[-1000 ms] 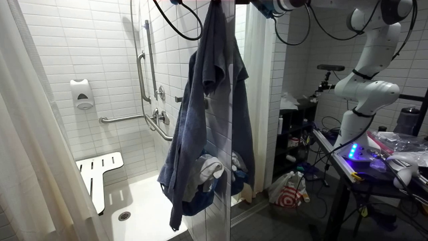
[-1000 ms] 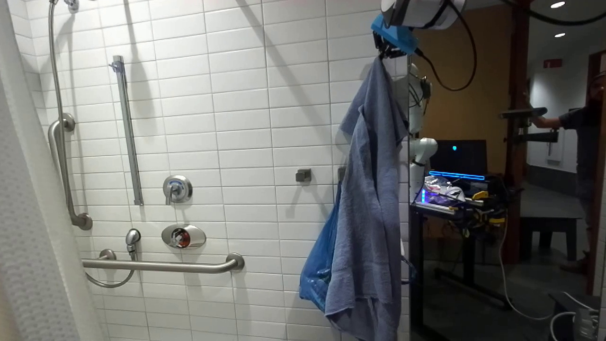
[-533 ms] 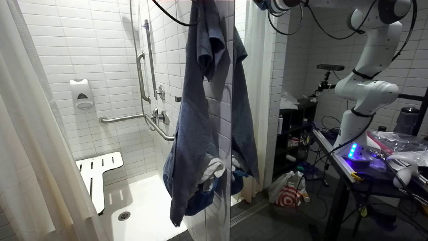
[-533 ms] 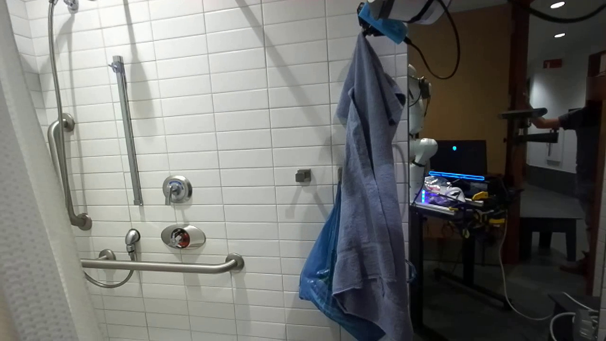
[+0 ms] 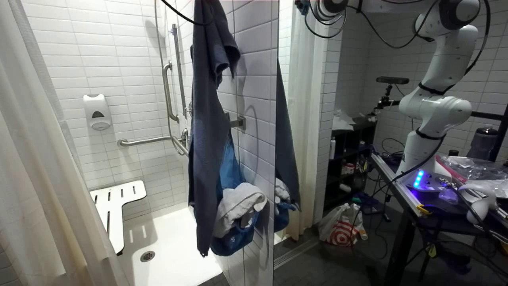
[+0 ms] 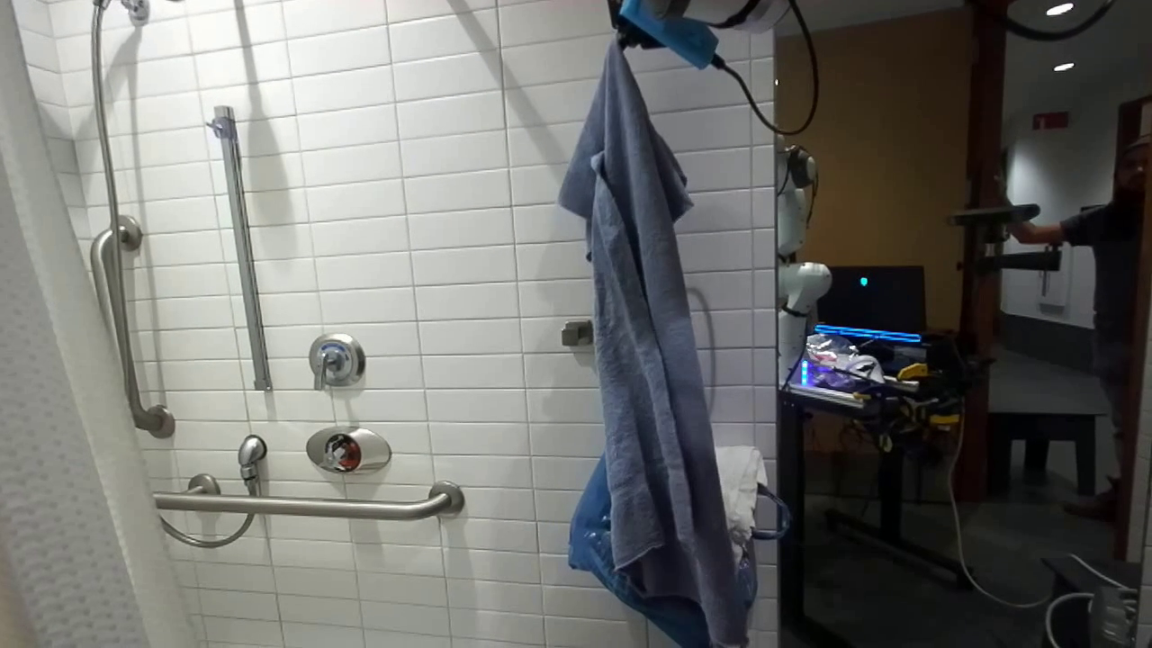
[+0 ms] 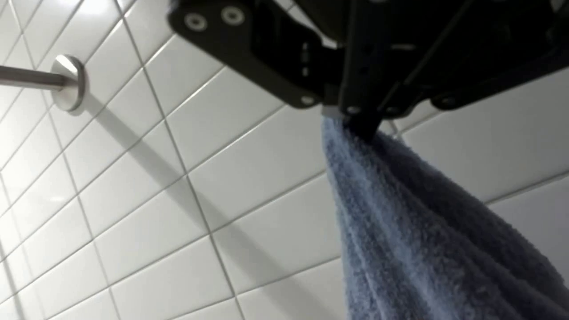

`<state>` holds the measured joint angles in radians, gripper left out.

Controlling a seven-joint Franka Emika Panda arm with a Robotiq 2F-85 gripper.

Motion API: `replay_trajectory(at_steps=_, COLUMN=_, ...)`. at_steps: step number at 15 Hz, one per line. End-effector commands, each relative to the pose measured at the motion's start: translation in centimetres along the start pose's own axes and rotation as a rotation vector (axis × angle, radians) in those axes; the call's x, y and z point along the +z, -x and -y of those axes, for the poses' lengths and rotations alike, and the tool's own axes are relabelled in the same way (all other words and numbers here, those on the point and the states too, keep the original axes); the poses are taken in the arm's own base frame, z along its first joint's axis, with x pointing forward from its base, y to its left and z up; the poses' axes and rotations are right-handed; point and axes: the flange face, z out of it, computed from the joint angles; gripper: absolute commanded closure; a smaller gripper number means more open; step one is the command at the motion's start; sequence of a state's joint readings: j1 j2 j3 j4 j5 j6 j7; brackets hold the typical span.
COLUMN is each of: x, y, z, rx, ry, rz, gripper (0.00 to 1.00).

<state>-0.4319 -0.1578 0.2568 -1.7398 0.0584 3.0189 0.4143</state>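
The gripper (image 7: 350, 120) pinches the towel (image 6: 643, 324) by its top, fingers narrow; grasping looks done. The towel hangs at three o'clock from the hook (image 6: 576, 334) (release, seemingly, is left).

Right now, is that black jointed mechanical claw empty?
No, in the wrist view the black jointed gripper is closed on the gathered top of the fuzzy blue cloth towel.

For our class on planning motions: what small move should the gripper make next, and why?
Probably shift the gripper slightly along the wall toward the bare hook: it is shut on the gathered top of the blue towel, and in an exterior view that hook sits just beside the towel's edge, below the grip.
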Motion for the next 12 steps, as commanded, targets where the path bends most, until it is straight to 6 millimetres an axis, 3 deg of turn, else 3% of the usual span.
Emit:
replay_trajectory(at_steps=1, x=0.7, y=0.4, z=2.8, rx=-0.046, ry=-0.063, rz=0.024, gripper=1.00)
replay_trajectory(at_steps=7, x=2.7, y=0.5, z=5.3, rx=-0.075, ry=-0.116, rz=0.107, gripper=1.00)
replay_trajectory(at_steps=12, x=4.3, y=-1.2, z=3.9, rx=-0.055, ry=-0.106, rz=0.153, gripper=1.00)
